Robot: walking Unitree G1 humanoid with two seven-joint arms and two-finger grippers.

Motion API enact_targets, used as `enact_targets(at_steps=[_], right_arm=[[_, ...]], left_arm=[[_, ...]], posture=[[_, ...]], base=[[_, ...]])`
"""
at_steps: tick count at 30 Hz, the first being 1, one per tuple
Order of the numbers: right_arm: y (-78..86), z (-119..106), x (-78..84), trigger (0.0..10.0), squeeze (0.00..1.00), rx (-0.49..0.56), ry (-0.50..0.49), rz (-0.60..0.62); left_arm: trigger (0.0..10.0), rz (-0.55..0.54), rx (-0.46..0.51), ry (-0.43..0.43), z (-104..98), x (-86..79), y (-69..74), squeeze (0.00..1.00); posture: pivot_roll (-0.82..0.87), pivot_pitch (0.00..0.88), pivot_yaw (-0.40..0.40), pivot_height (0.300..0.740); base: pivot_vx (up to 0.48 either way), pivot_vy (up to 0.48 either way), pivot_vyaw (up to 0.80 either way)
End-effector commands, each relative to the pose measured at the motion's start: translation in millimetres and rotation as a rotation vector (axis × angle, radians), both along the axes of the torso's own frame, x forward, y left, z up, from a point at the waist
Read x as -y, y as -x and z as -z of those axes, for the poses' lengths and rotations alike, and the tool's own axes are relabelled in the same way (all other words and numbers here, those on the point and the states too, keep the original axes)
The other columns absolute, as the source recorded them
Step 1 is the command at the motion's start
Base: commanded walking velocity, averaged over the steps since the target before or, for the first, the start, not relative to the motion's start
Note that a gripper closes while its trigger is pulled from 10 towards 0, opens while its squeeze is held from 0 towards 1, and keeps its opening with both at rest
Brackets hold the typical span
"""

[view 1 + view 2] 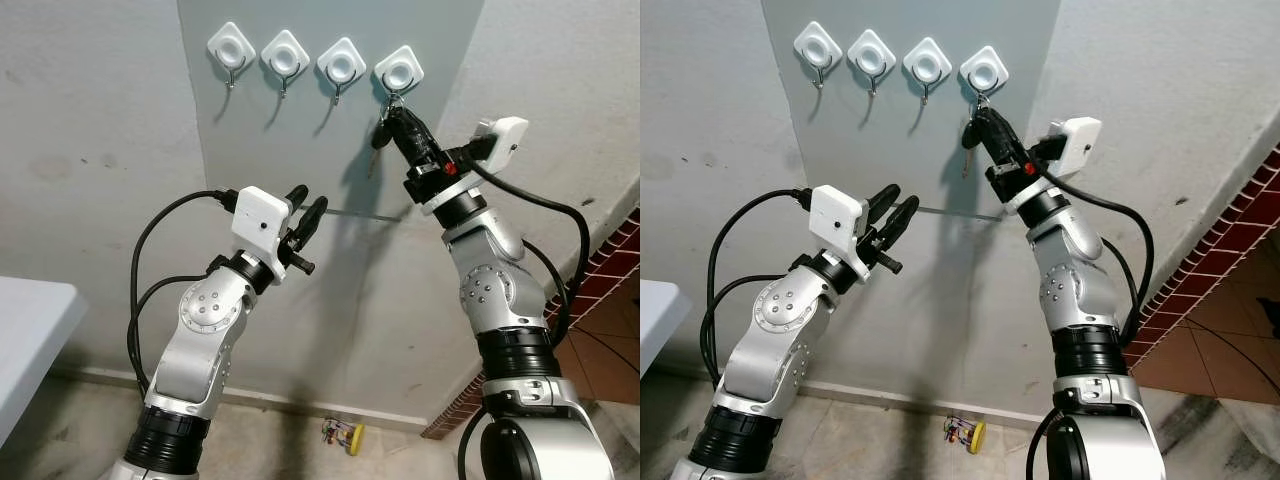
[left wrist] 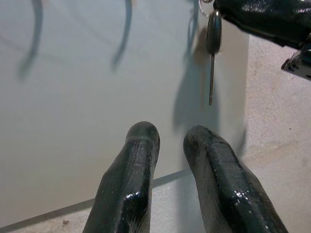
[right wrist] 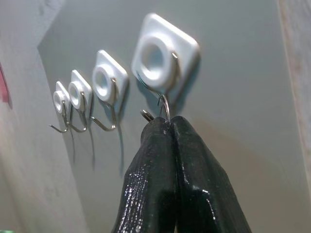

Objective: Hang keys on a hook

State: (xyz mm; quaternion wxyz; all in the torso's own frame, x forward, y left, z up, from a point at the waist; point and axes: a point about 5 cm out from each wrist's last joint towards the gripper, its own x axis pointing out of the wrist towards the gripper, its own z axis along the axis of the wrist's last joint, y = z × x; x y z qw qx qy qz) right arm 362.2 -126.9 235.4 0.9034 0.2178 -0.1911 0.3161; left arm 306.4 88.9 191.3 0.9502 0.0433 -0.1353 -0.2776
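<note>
Up high, right hand (image 1: 398, 122) pinching keys (image 1: 381, 136) at rightmost hook (image 1: 397, 72)

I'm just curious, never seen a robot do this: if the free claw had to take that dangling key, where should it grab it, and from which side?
Probably the key's dark head, not the thin blade hanging straight down. The head is broader, and sits beside the right claw under the rightmost hook. The left claw, fingers apart, would best come from below and the robot's left, the open side.
</note>
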Motion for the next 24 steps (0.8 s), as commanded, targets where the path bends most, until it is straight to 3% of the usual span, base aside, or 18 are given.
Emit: enact_targets(at_steps=[1, 10, 11, 12, 13, 24], right_arm=[[-1.4, -5.8, 0.9, 10.0, 0.00, -0.005, -0.030, -0.017], [1.2, 1.6, -0.9, 10.0, 0.00, -0.061, -0.026, -0.072], [1.8, 1.8, -0.9, 10.0, 0.85, -0.058, -0.026, -0.073], [2.2, 1.8, -0.9, 10.0, 0.85, -0.056, -0.027, -0.074], [3.2, 1.9, -1.3, 10.0, 1.00, -0.047, -0.024, -0.080], [9.6, 13.6, -3.9, 10.0, 1.00, -0.019, 0.055, -0.039]], left_arm=[[10.0, 0.004, 0.023, -0.004, -4.7, 1.8, 1.8, 0.00], [10.0, 0.002, 0.026, -0.005, -5.6, 1.8, 1.6, 0.00], [10.0, 0.002, 0.026, -0.005, -5.7, 1.8, 1.6, 0.00], [10.0, 0.002, 0.026, -0.005, -5.7, 1.7, 1.7, 0.00], [10.0, 0.000, 0.027, -0.005, -5.6, 1.6, 1.5, 0.00], [10.0, -0.017, 0.031, -0.010, -5.0, 0.4, 0.5, 0.00]], posture=[[0.00, 0.023, -0.067, 0.740], [-0.01, 0.027, -0.065, 0.740], [0.00, 0.027, -0.065, 0.740], [0.00, 0.027, -0.065, 0.740], [0.00, 0.027, -0.065, 0.740], [0.00, 0.027, -0.065, 0.740]], base=[[0.000, 0.000, 0.00], [0.000, 0.000, 0.00], [0.000, 0.000, 0.00], [0.000, 0.000, 0.00], [0.000, 0.000, 0.00], [0.000, 0.000, 0.00]])
